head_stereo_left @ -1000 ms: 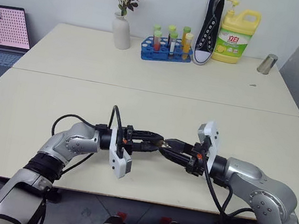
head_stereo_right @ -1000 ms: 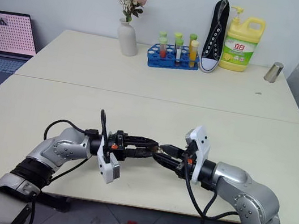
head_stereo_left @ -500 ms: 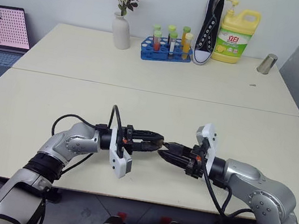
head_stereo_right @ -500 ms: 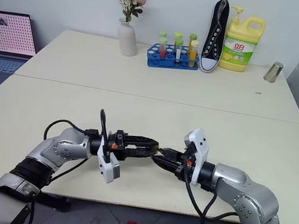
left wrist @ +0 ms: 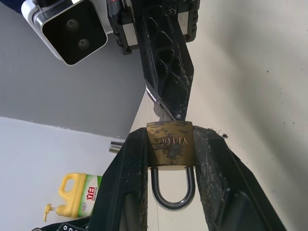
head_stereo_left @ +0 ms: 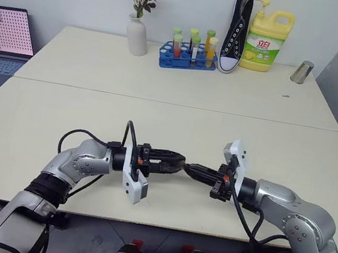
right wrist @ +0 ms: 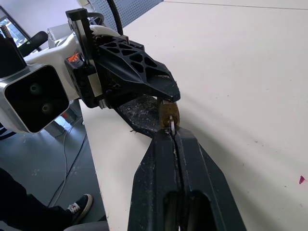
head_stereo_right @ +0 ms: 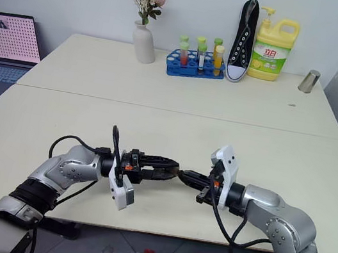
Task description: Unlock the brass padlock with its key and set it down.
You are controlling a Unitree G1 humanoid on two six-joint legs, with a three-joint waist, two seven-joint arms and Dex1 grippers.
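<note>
- Padlock (left wrist: 170,143): brass body clamped between the two fingers of the left gripper (head_stereo_left: 175,164), shackle pointing back toward that wrist; held above the near edge of the table (head_stereo_left: 169,126), about midway along it.
- Key (right wrist: 172,126): thin silvery piece at the padlock's bottom face, pinched at the fingertips of the right gripper (head_stereo_left: 189,168), jaws pressed together on it.
- Grippers: tips meet at the padlock, each roughly level, pointing at the other.
- Far edge: vase (head_stereo_left: 137,35), tube rack (head_stereo_left: 187,57), shoe (head_stereo_left: 237,31), detergent jug (head_stereo_left: 268,40).
</note>
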